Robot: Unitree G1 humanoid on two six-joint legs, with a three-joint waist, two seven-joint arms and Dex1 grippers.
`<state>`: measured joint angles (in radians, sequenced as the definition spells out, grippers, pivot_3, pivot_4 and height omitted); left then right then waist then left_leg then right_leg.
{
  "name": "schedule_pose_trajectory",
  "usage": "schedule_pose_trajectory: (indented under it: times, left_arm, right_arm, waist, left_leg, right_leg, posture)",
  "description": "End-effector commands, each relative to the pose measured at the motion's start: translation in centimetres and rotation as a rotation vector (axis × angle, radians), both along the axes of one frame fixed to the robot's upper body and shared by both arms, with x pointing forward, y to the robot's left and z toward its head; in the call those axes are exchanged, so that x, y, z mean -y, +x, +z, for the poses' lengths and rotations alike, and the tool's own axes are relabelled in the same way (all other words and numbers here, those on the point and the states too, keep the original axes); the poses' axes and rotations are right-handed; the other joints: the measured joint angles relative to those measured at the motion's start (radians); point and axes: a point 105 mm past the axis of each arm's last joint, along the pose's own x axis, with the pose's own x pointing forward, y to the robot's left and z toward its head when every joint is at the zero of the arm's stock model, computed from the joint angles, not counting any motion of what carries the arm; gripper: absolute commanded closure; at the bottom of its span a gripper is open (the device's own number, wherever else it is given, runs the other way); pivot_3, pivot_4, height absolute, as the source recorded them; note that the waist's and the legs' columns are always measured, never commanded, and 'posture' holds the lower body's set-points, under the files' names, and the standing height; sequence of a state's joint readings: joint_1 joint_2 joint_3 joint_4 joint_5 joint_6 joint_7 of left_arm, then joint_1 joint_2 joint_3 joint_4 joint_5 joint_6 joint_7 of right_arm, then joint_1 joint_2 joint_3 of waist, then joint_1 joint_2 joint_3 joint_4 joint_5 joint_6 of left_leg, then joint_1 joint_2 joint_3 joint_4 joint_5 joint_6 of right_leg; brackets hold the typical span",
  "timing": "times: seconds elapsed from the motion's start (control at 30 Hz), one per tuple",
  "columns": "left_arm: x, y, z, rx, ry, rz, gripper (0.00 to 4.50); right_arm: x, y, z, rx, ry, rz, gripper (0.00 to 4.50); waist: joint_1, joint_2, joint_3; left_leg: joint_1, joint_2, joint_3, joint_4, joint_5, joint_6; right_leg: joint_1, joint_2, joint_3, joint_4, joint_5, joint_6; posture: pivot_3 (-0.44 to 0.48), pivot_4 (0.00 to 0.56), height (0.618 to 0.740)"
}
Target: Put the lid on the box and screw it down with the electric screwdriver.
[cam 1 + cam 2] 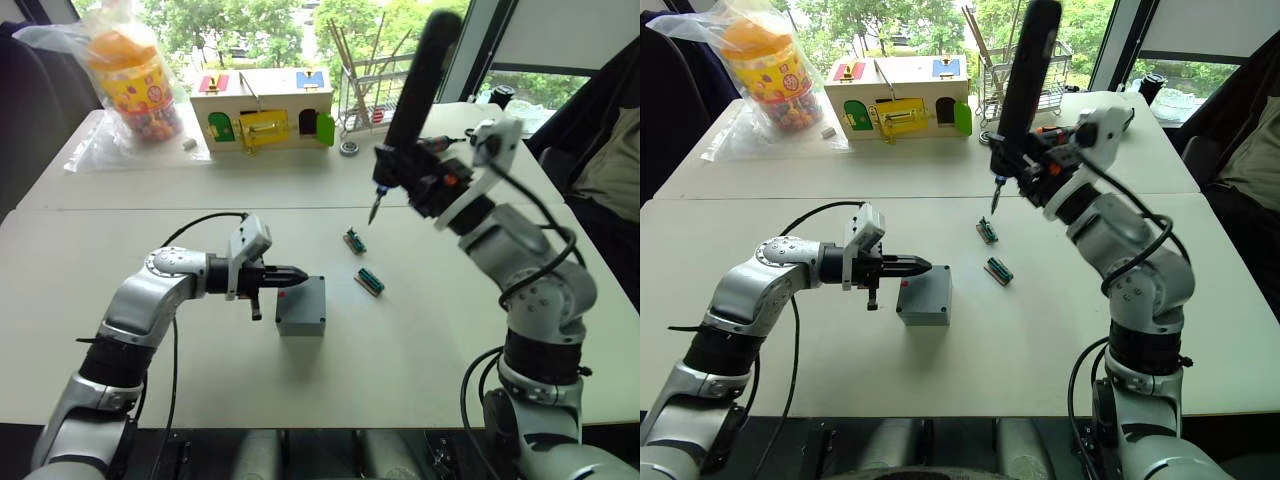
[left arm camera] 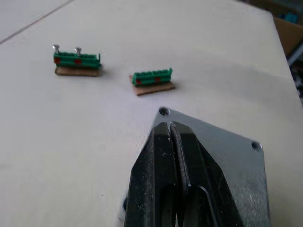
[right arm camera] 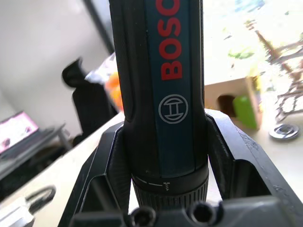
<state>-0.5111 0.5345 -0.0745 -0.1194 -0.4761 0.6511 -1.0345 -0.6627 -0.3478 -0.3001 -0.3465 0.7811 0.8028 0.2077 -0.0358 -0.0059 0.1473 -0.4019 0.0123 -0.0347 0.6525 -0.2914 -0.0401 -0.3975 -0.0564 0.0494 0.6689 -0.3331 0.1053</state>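
Note:
The grey box (image 1: 300, 308) stands on the white table in front of me, a small red mark on its left top edge. The lid (image 2: 222, 156) lies flat on top of it, with empty screw holes showing at two corners. My left gripper (image 1: 298, 272) is shut, its fingertips (image 2: 169, 127) moving just above the lid's far-left part. My right gripper (image 1: 418, 172) is raised above the table's far right and is shut on the electric screwdriver (image 1: 417, 90). The tool stands nearly upright, its bit pointing down above the table, well apart from the box.
Two green screw holders (image 1: 354, 240) (image 1: 369, 281) lie right of the box; one holds two screws (image 2: 66, 48). A wooden toy house (image 1: 262, 108), a bagged jar (image 1: 130, 80) and a wire rack (image 1: 372, 85) stand at the back.

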Motion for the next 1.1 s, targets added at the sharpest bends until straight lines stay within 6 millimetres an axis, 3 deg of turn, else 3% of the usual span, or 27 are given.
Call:
schedule_pose_trajectory:
  times: [0.03,0.13,0.27,0.33,0.43,0.5,0.57,0.67,0.77,0.87,1.1]
  left_arm:
    - [-0.1,1.0,4.4,0.171,-0.120,0.096,4.50]
    - [0.1,1.8,5.6,0.241,-0.141,0.156,4.50]
    - [1.0,-0.1,5.2,0.214,-0.073,-0.019,4.50]
    - [1.5,-1.4,4.5,0.173,-0.014,-0.139,4.50]
    - [1.9,-2.6,3.7,0.179,0.077,-0.234,4.50]
    - [2.1,-3.2,3.3,0.198,0.111,-0.277,4.50]
    - [2.2,-3.5,2.7,0.205,0.153,-0.306,4.50]
    - [1.9,-3.8,1.4,0.216,0.239,-0.336,4.50]
    - [2.1,-3.6,1.2,0.222,0.237,-0.330,4.50]
    - [2.1,-3.7,1.0,0.217,0.237,-0.333,4.50]
    - [1.2,-3.6,0.1,0.210,0.272,-0.289,4.50]
  right_arm:
    - [2.3,0.0,1.8,0.022,0.031,-0.070,2.70]
    - [4.7,0.4,1.7,0.005,-0.099,-0.190,2.70]
    - [8.5,1.1,0.8,-0.190,-0.111,-0.254,2.70]
    - [11.0,1.4,-1.6,-0.383,-0.181,-0.322,2.70]
    - [12.6,-0.2,-7.1,-0.704,-0.337,-0.292,2.70]
    - [12.6,-1.3,-9.5,-0.850,-0.346,-0.239,2.70]
    - [12.5,-1.8,-10.5,-0.909,-0.355,-0.219,2.70]
    - [12.3,-1.7,-11.3,-0.988,-0.269,-0.168,2.70]
    - [12.4,-2.0,-12.5,-1.084,-0.205,-0.104,2.70]
    - [12.9,-2.0,-13.5,-1.153,-0.190,-0.111,2.70]
    - [12.0,-2.1,-14.2,-1.211,-0.234,-0.053,2.70]
  waist:
    - [-0.002,0.000,0.000]
    - [-0.002,0.000,0.000]
    - [-0.005,0.001,0.001]
    - [-0.006,0.002,0.002]
    - [0.002,0.003,0.003]
    - [0.003,0.002,0.003]
    - [-0.003,0.004,0.004]
    - [-0.012,0.009,0.008]
    - [-0.006,0.009,0.008]
    - [0.003,0.009,0.008]
    - [0.002,0.009,0.008]
  left_leg:
    - [-0.001,0.000,0.000,0.000,0.000,0.000]
    - [-0.001,-0.001,0.002,0.001,0.000,0.000]
    - [-0.002,-0.002,0.003,0.001,0.000,0.000]
    - [-0.002,-0.002,0.003,0.001,0.000,0.000]
    - [-0.002,-0.002,0.002,0.000,0.000,0.001]
    - [-0.002,-0.002,0.002,0.000,-0.001,0.002]
    - [-0.003,-0.001,0.003,0.001,-0.001,0.002]
    - [-0.002,-0.002,0.005,0.001,-0.001,0.002]
    - [-0.002,-0.002,0.004,0.002,-0.001,0.002]
    - [-0.003,-0.001,0.004,0.003,-0.001,0.002]
    - [-0.006,0.000,0.003,0.010,-0.004,0.008]
  right_leg:
    - [-0.001,0.000,0.000,0.000,0.000,0.000]
    - [-0.001,0.000,0.000,0.000,0.001,0.001]
    - [-0.001,0.000,0.000,-0.001,0.001,0.001]
    - [-0.001,0.000,0.000,-0.001,0.001,0.001]
    - [-0.001,0.000,0.000,-0.002,0.001,0.001]
    - [0.000,0.001,0.000,-0.003,0.001,0.001]
    - [-0.001,0.002,0.000,-0.002,0.001,0.001]
    - [-0.001,0.002,0.003,-0.001,0.001,0.002]
    - [-0.001,0.005,0.003,0.000,0.001,0.002]
    - [-0.001,0.005,0.002,-0.001,0.001,0.002]
    - [-0.001,0.006,0.002,0.000,0.002,0.003]
  posture:
    - [0.000,0.150,0.736]
    - [0.000,0.150,0.736]
    - [0.000,0.150,0.736]
    - [0.000,0.150,0.736]
    - [0.000,0.150,0.736]
    - [0.000,0.150,0.736]
    - [0.000,0.150,0.736]
    - [0.000,0.150,0.736]
    - [0.000,0.150,0.736]
    - [0.000,0.150,0.736]
    - [0.000,0.150,0.736]
